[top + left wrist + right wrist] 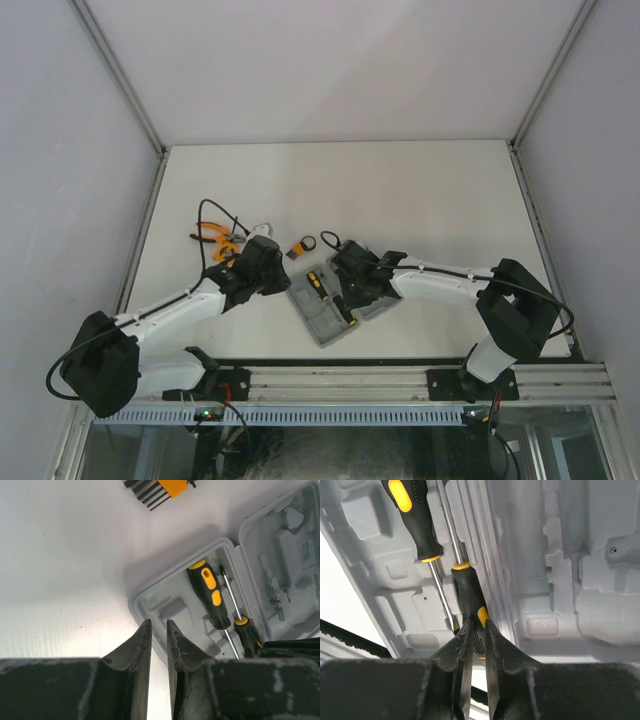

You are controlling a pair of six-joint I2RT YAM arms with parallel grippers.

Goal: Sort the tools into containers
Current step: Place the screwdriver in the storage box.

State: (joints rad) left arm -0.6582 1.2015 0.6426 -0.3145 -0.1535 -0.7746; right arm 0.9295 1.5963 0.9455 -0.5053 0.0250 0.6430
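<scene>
The grey tool case lies open at the table's middle front. Two yellow-and-black screwdrivers lie side by side in its left half. One screwdriver rests free. My right gripper is shut, empty, over the handle end of the other screwdriver, which sits in its moulded slot beside the hinge. My left gripper hovers over the case's far-left corner, its fingers a narrow gap apart with nothing between them. Orange-handled pliers and the orange-and-black hex-key set lie on the table behind the case.
The case's other half shows bare moulded compartments. The hex-key set lies just beyond the case's far corner. A black cable loops above the pliers. The arms' mounting rail runs along the near edge.
</scene>
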